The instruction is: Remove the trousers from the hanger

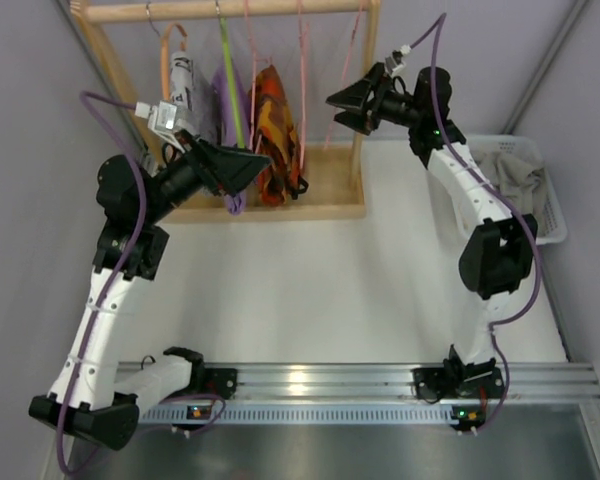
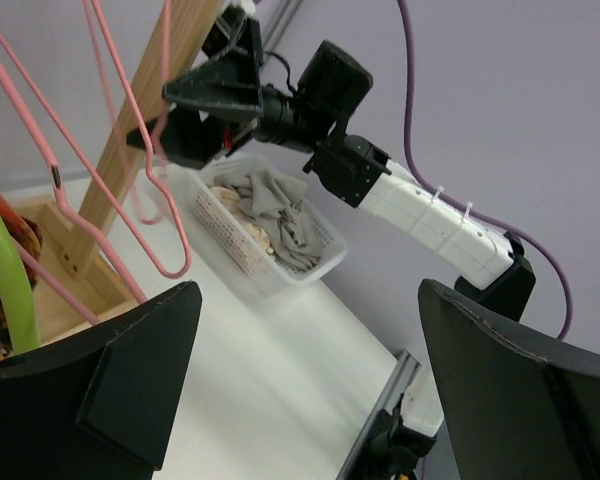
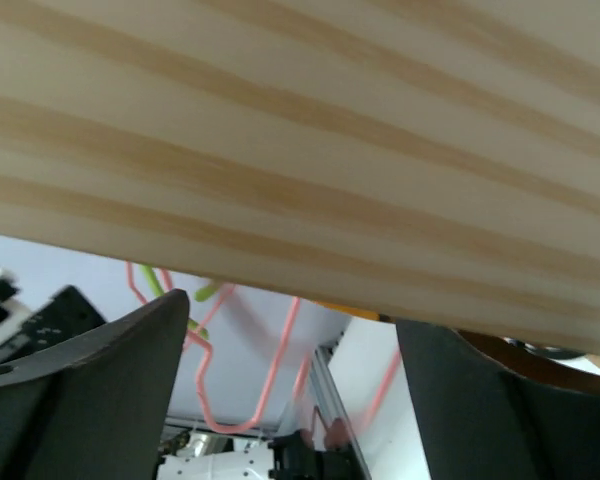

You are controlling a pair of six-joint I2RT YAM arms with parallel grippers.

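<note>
Trousers (image 1: pixel 277 130), one orange pair, hang; left pincer (image 1: pixel 252 167) and right pincer (image 1: pixel 342 110) both wide.

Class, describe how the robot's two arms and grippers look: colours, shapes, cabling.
The left arm and right arm have white shells, black joints and a purple cable running along each. The left gripper and right gripper end in broad, black, wedge-shaped fingers.

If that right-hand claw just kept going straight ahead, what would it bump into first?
Probably the pink hangers, hanging in front of the right gripper; the wooden rack post looms right beside it. Depth is unclear.
</note>
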